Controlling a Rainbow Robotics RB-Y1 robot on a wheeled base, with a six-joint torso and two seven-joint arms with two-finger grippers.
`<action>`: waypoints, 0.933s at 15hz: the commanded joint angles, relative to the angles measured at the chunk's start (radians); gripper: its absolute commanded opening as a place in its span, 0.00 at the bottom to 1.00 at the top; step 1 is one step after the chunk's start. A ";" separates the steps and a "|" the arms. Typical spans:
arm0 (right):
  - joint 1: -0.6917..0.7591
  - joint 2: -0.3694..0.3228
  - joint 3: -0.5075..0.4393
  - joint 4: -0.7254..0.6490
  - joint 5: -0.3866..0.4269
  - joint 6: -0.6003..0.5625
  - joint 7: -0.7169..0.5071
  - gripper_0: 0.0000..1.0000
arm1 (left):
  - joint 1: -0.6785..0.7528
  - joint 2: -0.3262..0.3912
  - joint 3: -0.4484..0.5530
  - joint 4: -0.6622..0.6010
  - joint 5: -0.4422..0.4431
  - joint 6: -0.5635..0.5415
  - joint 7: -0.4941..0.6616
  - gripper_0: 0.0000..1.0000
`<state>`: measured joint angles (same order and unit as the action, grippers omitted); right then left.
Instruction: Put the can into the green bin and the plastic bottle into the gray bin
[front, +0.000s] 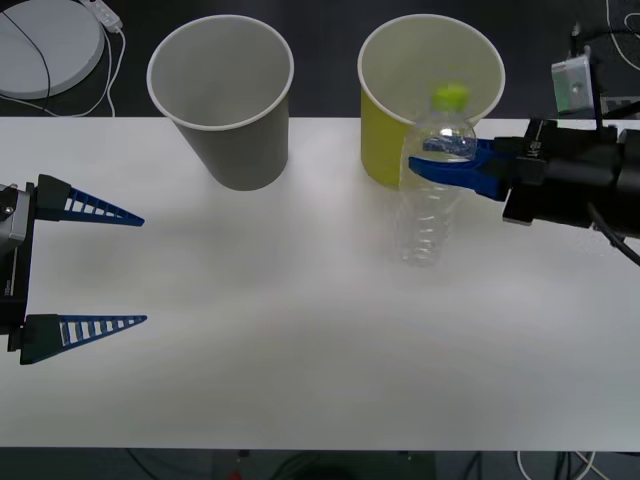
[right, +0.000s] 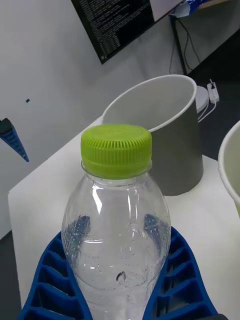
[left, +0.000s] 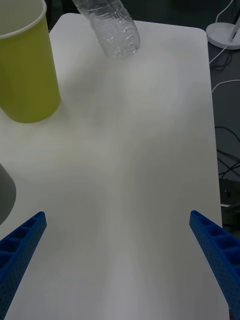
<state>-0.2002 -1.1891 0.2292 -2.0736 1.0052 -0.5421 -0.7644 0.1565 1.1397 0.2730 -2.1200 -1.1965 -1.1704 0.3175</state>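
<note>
The clear ribbed plastic bottle (front: 432, 200) with a lime-green cap is held up in the air just in front of the green bin (front: 385, 130). My right gripper (front: 425, 157) is shut on its shoulder, and its blue fingers (right: 170, 280) wrap both sides of the bottle (right: 117, 210). The bottle's base (left: 114, 27) hangs clear of the table. The gray bin (front: 235, 130) stands upright at the back left, apart from the green bin (left: 27, 75). My left gripper (front: 145, 270) hangs open and holds nothing over the table's left side. The can is out of view.
The white table (front: 300, 350) has bare room across its middle and front. Beyond its far left edge lies a white round disc (front: 45, 45) with cables. A dark monitor (right: 120, 20) stands beyond the table's left side.
</note>
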 joint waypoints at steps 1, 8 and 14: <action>-0.030 0.013 -0.059 -0.013 0.101 -0.090 -0.153 0.00 | 0.000 0.000 0.000 0.000 0.000 0.000 0.000 1.00; -0.153 0.105 -0.162 -0.025 0.366 -0.334 -0.497 0.00 | 0.000 0.000 0.000 0.000 0.000 0.000 0.000 1.00; -0.320 0.148 -0.162 0.035 0.423 -0.513 -0.589 0.00 | 0.000 0.000 0.000 0.000 0.000 0.000 0.000 1.00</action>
<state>-0.4960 -1.0481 0.0682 -2.0544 1.4272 -1.0270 -1.3528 0.1565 1.1397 0.2730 -2.1200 -1.1965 -1.1704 0.3175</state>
